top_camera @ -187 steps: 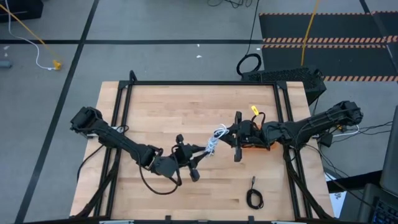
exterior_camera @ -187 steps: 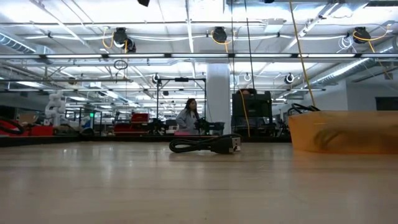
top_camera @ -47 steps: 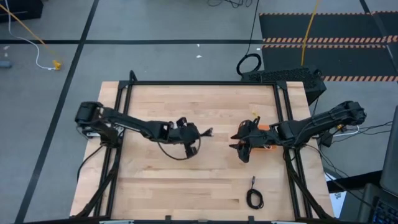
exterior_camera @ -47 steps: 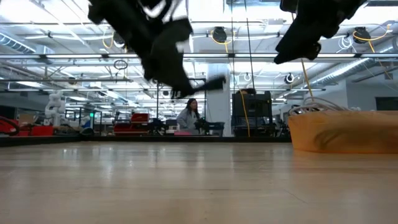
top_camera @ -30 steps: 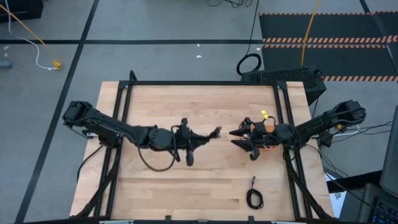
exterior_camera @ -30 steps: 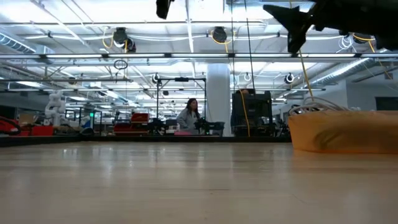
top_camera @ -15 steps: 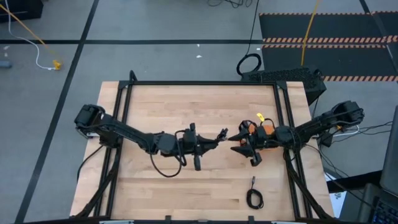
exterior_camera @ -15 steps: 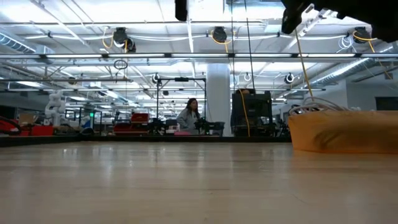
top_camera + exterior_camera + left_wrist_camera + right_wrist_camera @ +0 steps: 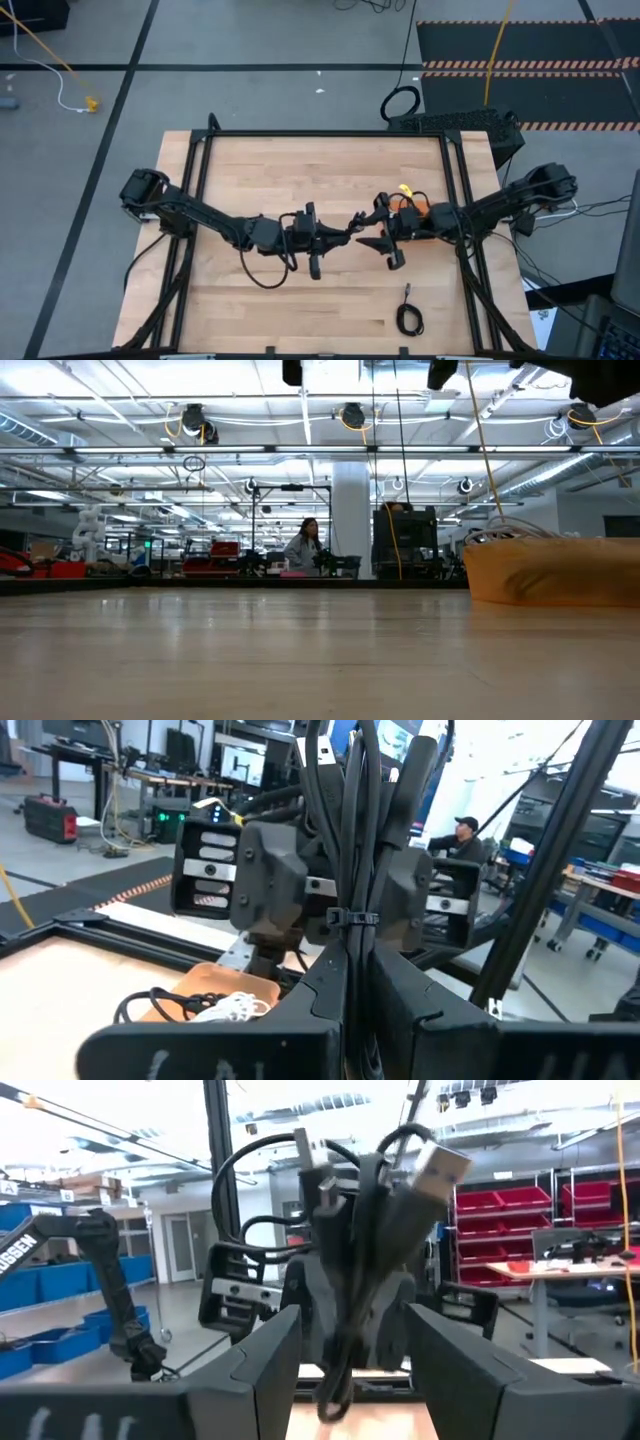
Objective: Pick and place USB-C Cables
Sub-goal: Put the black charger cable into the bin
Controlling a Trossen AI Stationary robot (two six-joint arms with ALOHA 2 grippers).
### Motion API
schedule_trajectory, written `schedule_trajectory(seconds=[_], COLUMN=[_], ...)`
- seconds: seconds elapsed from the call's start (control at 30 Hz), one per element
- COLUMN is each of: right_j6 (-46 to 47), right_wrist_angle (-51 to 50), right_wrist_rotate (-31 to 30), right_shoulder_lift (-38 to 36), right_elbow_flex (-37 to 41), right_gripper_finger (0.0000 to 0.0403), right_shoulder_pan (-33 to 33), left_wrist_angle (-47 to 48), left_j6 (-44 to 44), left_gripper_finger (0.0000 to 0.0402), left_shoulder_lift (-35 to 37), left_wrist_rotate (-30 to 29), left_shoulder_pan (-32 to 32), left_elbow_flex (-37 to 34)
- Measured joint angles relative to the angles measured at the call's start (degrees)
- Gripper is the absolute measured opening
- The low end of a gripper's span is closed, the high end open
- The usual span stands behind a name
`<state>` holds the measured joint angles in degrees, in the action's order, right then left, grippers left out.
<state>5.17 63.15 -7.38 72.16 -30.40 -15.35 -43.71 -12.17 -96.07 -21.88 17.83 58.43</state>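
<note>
My left gripper hangs above the table's middle, shut on a tied black USB-C cable bundle, which fills the left wrist view. My right gripper faces it from the right, open. Its two fingers stand either side of the bundle without touching it. A metal plug sticks out at the bundle's end. The orange tray lies under my right arm and holds a white cable and a black one. Another black cable lies on the table near the front right. My left gripper pinches the black bundle between its two fingers, just below the thin tie around it. The fingers come in level from the table's left. The bundle reaches out past the fingertips toward my right gripper, lifted clear of the table.
Black frame rails run along the table's far edge and sides. A round black cord loop lies on the floor beyond the far edge. In the low view the tray's wall stands at the right, and a person sits far behind.
My left gripper has carried the black bundle toward the table's right, now shut on it and clear of the table. My right gripper has come off the tray toward the table's left, and its open fingers now stand around the bundle.
</note>
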Motion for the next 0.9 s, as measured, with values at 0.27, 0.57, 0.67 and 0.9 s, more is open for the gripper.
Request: schedule_trajectory(seconds=[0.27, 0.57, 0.67, 0.9], right_j6=[0.0, 1.6, 1.6, 2.4], right_wrist_angle=[-0.2, -1.9, -1.9, -2.5], right_wrist_rotate=[0.1, 0.0, 0.2, 0.3], right_shoulder_lift=[3.6, 6.8, 6.8, 6.8], right_elbow_flex=[-4.5, -7.6, -7.6, -7.6], right_gripper_finger=[0.0173, 0.0129, 0.0074, 0.003], right_shoulder_pan=[0.7, 1.1, 1.3, 1.4], left_wrist_angle=[0.5, 2.0, 2.1, 3.4], left_j6=[0.1, 0.4, 0.5, 0.1], left_gripper_finger=[0.0023, 0.0023, 0.0023, 0.0046], left_shoulder_lift=[0.0, -0.1, -0.1, -0.1], left_wrist_rotate=[1.3, 1.2, 1.0, 0.8], left_shoulder_pan=[0.3, 0.4, 0.3, 0.4], left_elbow_flex=[0.0, 0.0, 0.0, 0.0])
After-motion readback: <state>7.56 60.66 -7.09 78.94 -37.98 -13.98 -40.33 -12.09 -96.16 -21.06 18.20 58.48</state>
